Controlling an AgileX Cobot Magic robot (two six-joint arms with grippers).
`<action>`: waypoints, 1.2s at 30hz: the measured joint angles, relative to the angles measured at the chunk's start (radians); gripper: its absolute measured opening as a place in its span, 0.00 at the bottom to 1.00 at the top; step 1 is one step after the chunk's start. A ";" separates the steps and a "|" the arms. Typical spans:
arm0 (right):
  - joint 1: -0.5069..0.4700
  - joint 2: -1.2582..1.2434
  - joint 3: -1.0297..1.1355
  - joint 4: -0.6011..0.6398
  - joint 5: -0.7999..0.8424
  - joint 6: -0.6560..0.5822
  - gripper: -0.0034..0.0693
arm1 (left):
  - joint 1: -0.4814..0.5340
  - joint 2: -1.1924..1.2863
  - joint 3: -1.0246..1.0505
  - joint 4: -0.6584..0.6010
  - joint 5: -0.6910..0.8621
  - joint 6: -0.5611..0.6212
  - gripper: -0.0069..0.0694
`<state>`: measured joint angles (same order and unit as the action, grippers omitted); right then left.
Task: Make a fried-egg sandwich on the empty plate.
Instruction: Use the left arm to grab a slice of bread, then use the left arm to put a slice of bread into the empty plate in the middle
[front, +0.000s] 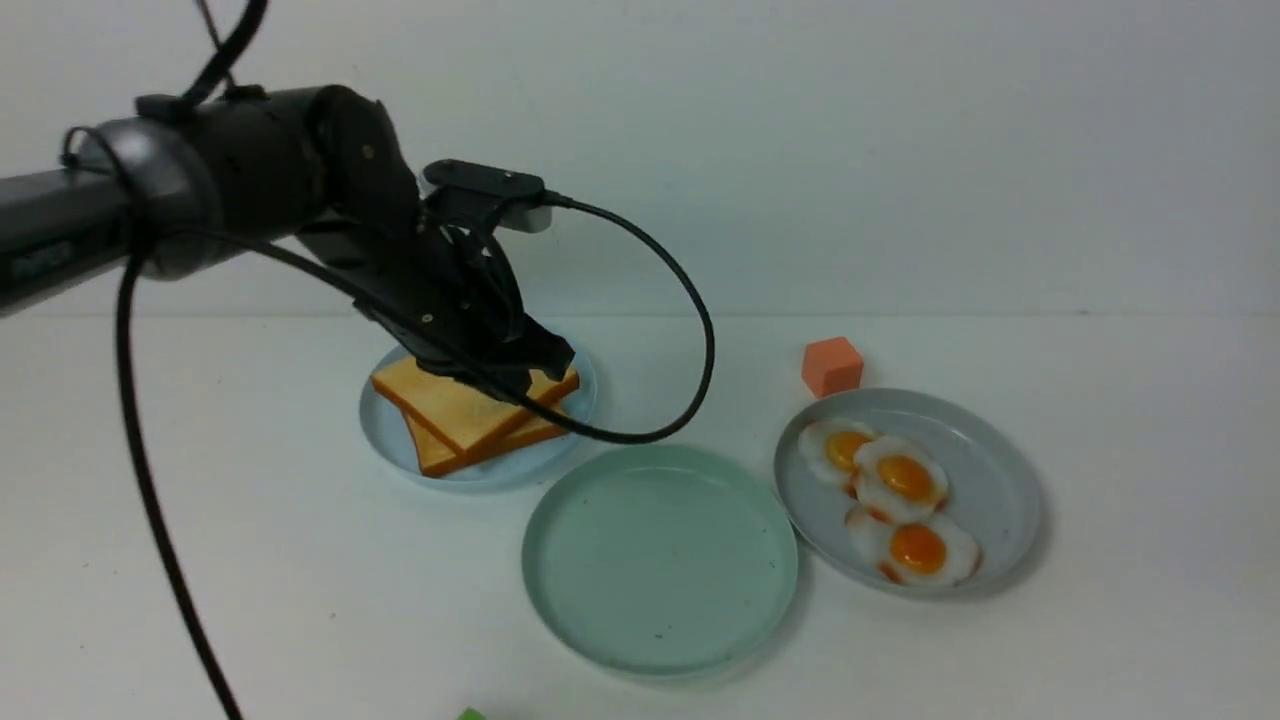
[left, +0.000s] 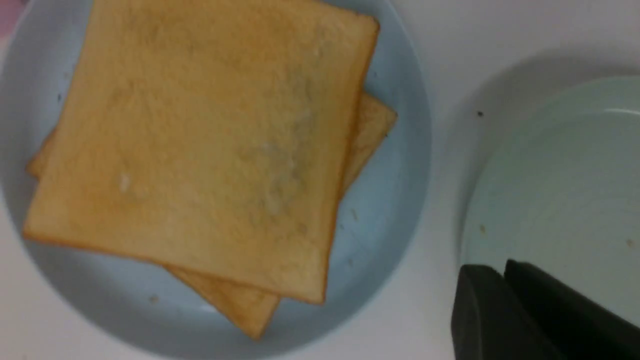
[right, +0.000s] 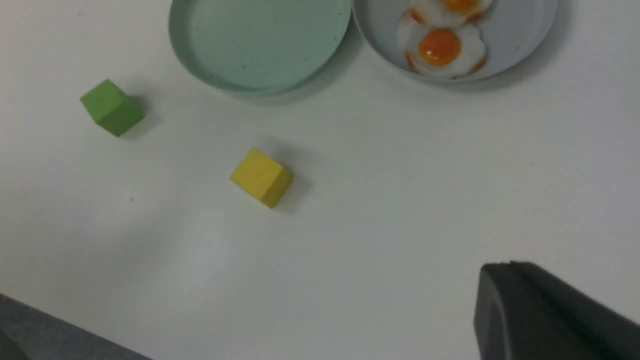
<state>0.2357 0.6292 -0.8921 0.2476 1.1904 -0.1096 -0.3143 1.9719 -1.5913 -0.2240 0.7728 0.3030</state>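
Left hand (front: 540, 365) poised over toast (front: 450, 400) on blue plate (front: 480, 478), gape unreadable, nothing seen gripped: likely fetching first slice for mint plate (front: 660, 560). Right hand (right: 500, 285) closed, empty.

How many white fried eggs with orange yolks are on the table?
3 fried eggs overlap on the round grey plate: one far left, one in the middle, one nearest the camera. None seems hidden.
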 joint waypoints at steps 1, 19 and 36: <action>0.004 0.010 0.000 0.009 -0.007 -0.004 0.03 | 0.000 0.041 -0.031 0.021 -0.028 0.031 0.31; 0.004 0.011 -0.002 0.021 -0.024 -0.048 0.04 | -0.003 0.218 -0.070 0.196 -0.209 0.048 0.44; 0.004 0.011 -0.002 0.025 -0.019 -0.048 0.06 | -0.067 -0.108 -0.026 0.184 -0.040 -0.042 0.10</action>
<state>0.2397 0.6401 -0.8940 0.2731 1.1716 -0.1572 -0.3813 1.8643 -1.6168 -0.0404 0.7323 0.2608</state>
